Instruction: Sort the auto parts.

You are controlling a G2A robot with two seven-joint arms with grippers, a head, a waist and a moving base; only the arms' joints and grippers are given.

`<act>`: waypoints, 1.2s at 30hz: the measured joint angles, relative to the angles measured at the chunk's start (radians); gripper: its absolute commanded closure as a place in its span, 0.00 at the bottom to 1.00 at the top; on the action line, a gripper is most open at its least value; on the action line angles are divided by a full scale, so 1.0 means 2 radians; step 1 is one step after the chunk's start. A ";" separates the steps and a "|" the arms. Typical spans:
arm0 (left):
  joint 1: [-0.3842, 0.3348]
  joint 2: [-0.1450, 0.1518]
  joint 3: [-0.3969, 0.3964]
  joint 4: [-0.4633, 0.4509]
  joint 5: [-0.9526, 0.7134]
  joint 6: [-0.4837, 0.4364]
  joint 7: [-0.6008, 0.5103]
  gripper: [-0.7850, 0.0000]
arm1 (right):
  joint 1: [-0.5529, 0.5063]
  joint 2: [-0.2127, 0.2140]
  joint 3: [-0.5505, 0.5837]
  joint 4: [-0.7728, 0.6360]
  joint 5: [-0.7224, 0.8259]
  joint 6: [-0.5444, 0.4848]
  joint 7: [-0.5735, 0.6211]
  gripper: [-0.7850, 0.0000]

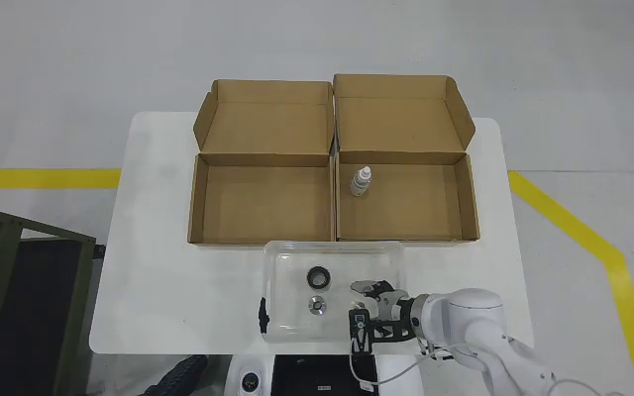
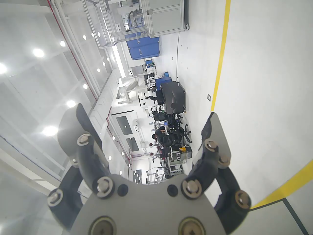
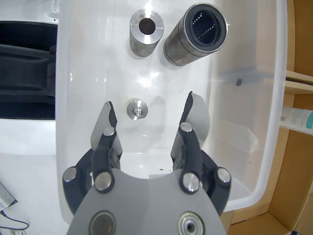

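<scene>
**Right gripper open over the clear bin; three metal parts unsorted.**

We find the left gripper (image 2: pixel 146 113) spread wide and empty, aimed off into the room. On the table (image 1: pixel 158 247) stand the left box (image 1: pixel 261 203) and the right box (image 1: pixel 416 203), the latter holding a small bottle (image 1: pixel 361 180). In the clear bin (image 1: pixel 334 245) a metal sleeve (image 3: pixel 144 35) and a dark bearing (image 3: pixel 195 37) stand on end, just beside each other. A small stud (image 3: pixel 137 110) sits apart from them, between the parted fingers of the right gripper (image 3: pixel 149 106) and nearer one finger. We judge all three parts rigid, heavy for their size and smooth, liable to skate on the glossy bin floor. The stud offers only a low round head, so it wants a low, centred pinch. The two cylinders are best taken across their outer walls.
</scene>
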 measured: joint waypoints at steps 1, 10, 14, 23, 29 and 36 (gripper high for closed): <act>0.000 0.000 0.000 0.000 0.000 0.000 0.000 0.00 | 0.001 0.000 -0.002 0.001 0.000 0.000 0.002 0.43; 0.000 0.000 0.000 0.000 0.000 0.000 0.000 0.00 | 0.012 0.000 -0.018 0.010 0.002 -0.002 0.015 0.51; 0.000 0.000 0.000 0.000 0.000 0.000 0.000 0.00 | 0.014 0.000 -0.025 0.016 0.003 -0.001 0.020 0.53; 0.000 0.000 0.000 0.000 0.000 0.000 0.000 0.00 | 0.022 0.001 -0.035 0.023 0.005 -0.002 0.028 0.65; 0.000 0.000 0.000 0.000 0.000 0.000 0.000 0.00 | 0.026 0.002 -0.039 0.023 0.008 -0.002 0.032 0.94; 0.000 0.000 0.000 0.000 0.000 0.000 0.000 0.00 | 0.033 0.003 -0.039 0.012 0.018 -0.001 0.037 1.00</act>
